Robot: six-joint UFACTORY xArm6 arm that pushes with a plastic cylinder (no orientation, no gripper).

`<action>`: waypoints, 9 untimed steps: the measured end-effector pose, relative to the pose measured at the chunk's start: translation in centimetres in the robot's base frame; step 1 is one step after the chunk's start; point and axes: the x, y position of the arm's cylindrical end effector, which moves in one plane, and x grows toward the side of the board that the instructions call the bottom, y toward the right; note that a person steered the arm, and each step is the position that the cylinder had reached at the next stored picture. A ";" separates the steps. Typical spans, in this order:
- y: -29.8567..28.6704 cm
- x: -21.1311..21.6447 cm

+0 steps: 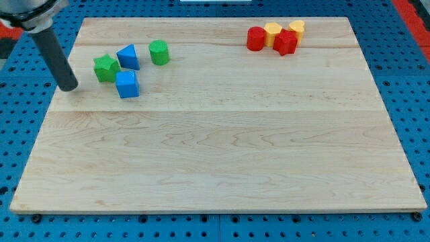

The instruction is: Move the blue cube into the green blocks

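Note:
The blue cube (127, 85) sits on the wooden board (215, 148) at the upper left. Just above and left of it is a green star-shaped block (106, 68). A green cylinder (159, 52) stands further right. A blue triangular block (128, 56) lies between the two green blocks, just above the cube. My tip (69, 87) rests on the board left of the blue cube, apart from it, and below-left of the green star.
At the view's top right a cluster holds a red cylinder (255, 38), a red star-like block (285, 42), and two yellow blocks (273, 30) (297, 27). A blue pegboard surface (17, 121) surrounds the board.

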 end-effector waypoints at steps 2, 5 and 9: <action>5.4 6.0; 9.6 3.9; 13.2 0.5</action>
